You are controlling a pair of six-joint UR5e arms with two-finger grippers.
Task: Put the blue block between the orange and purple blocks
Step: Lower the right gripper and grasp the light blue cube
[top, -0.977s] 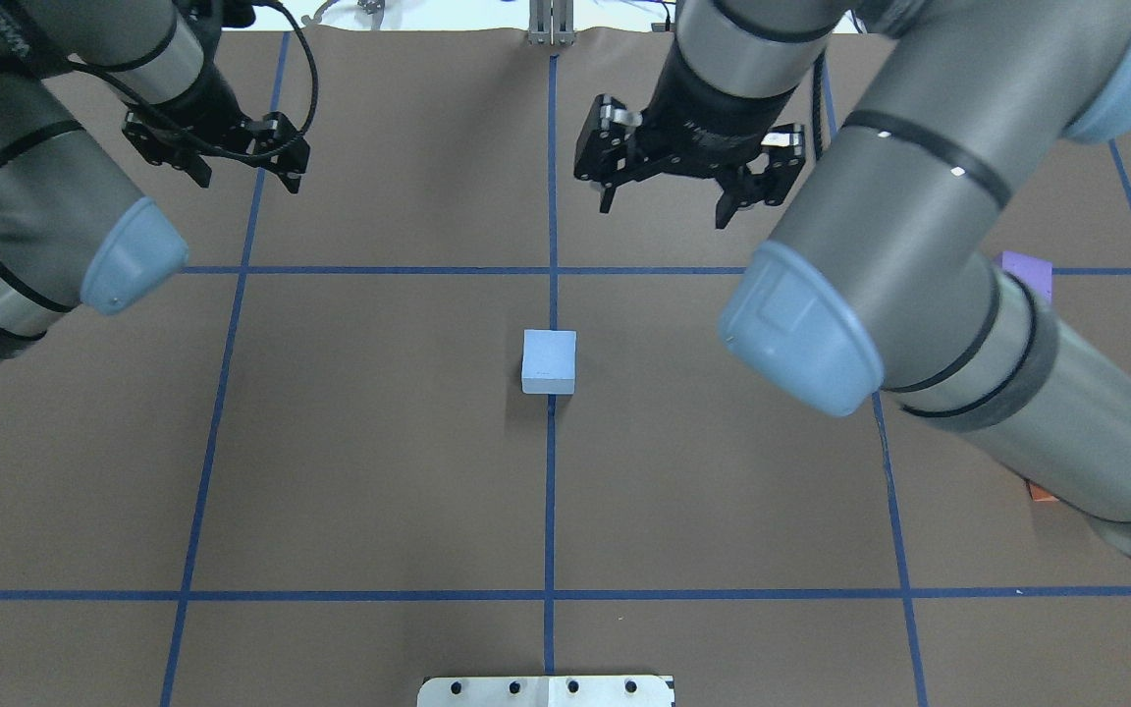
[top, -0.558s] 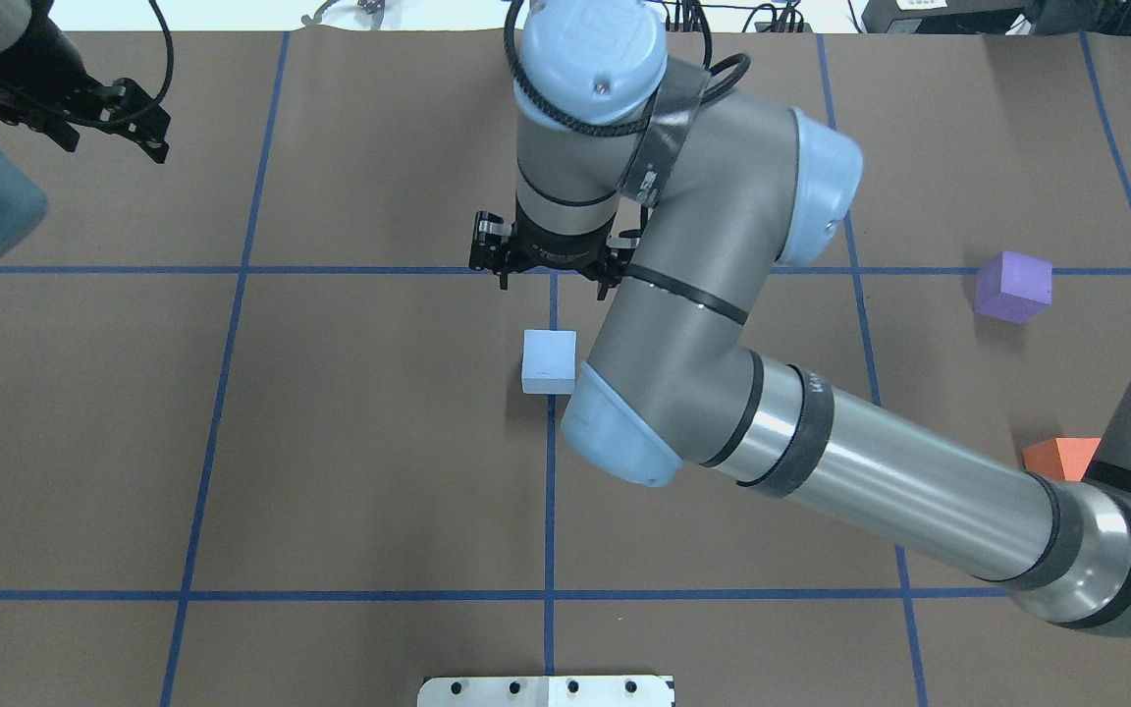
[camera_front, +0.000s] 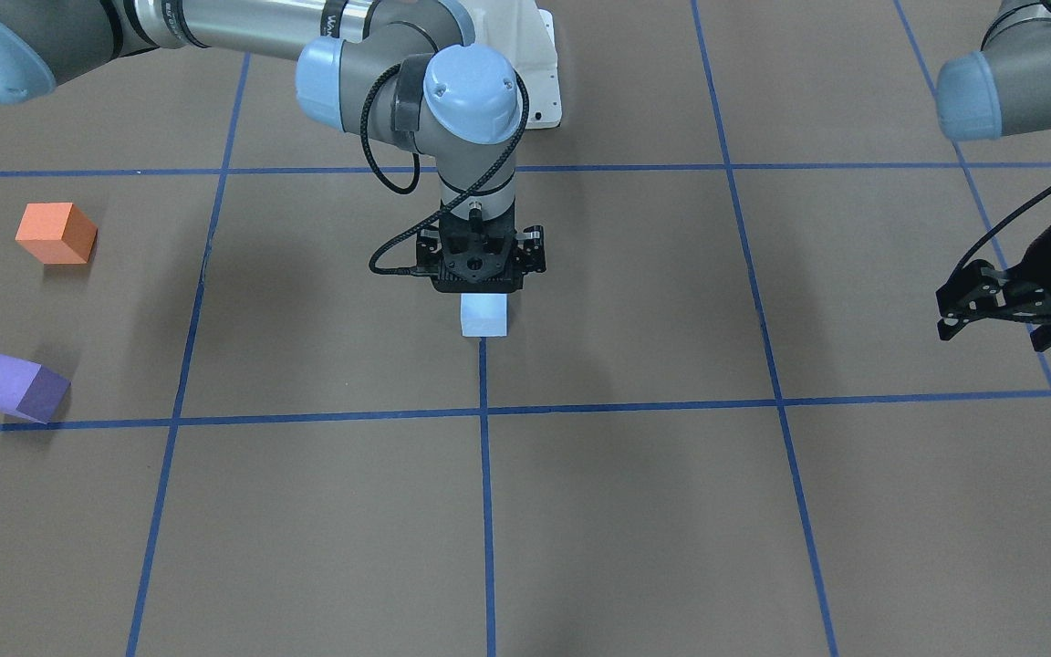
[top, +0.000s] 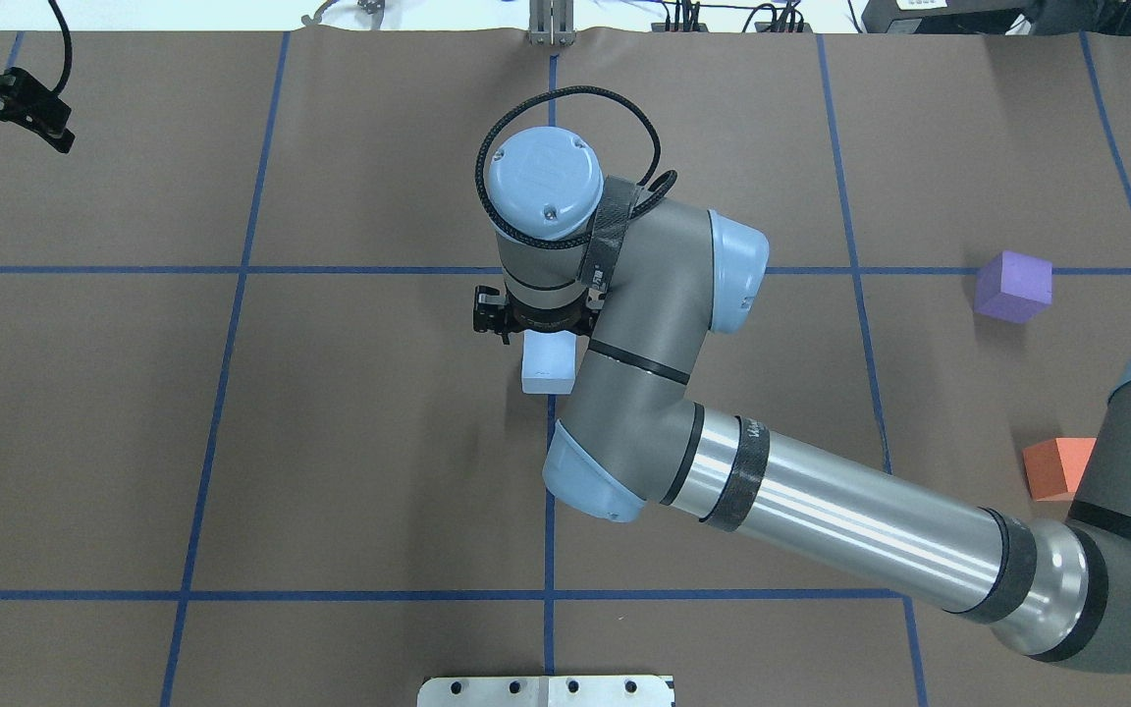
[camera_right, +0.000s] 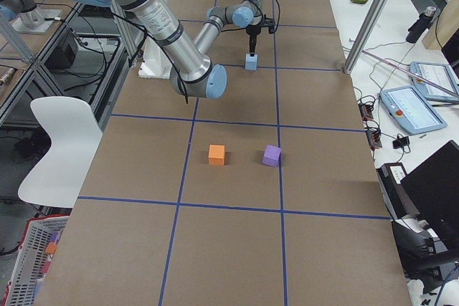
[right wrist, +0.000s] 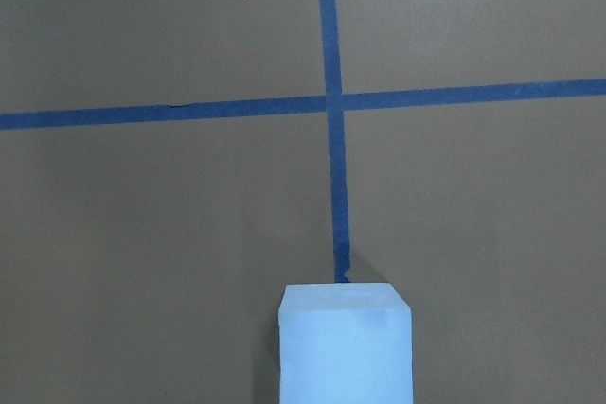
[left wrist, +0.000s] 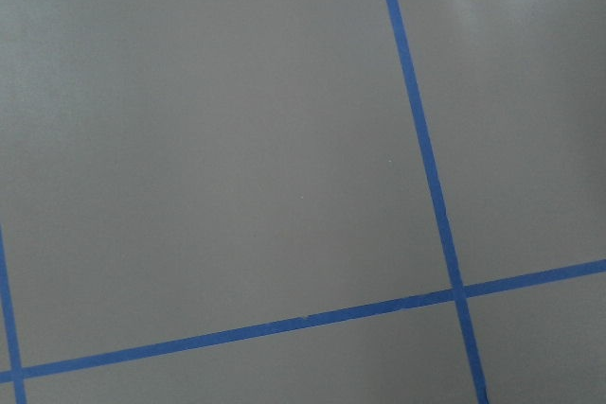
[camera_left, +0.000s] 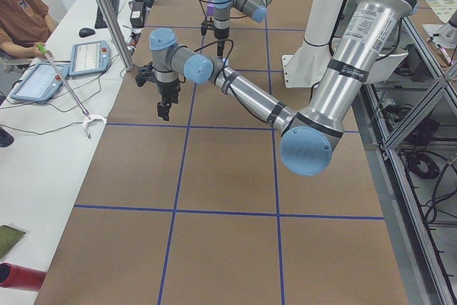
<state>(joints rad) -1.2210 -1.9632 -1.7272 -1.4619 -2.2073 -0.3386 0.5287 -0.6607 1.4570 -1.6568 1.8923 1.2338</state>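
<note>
Right hand (camera_front: 480,274) hangs right over the blue block (camera_front: 484,316) mid-bench (camera_front: 635,511), its grip open and empty, left hand (camera_front: 991,338) spread open far aside, orange block (camera_front: 55,234) and purple block (camera_front: 20,388) well away.

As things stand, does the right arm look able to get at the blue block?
Probably yes. The right gripper hangs directly over the blue block, and nothing shows between them. The orange block, purple block and left gripper all sit far off.
</note>
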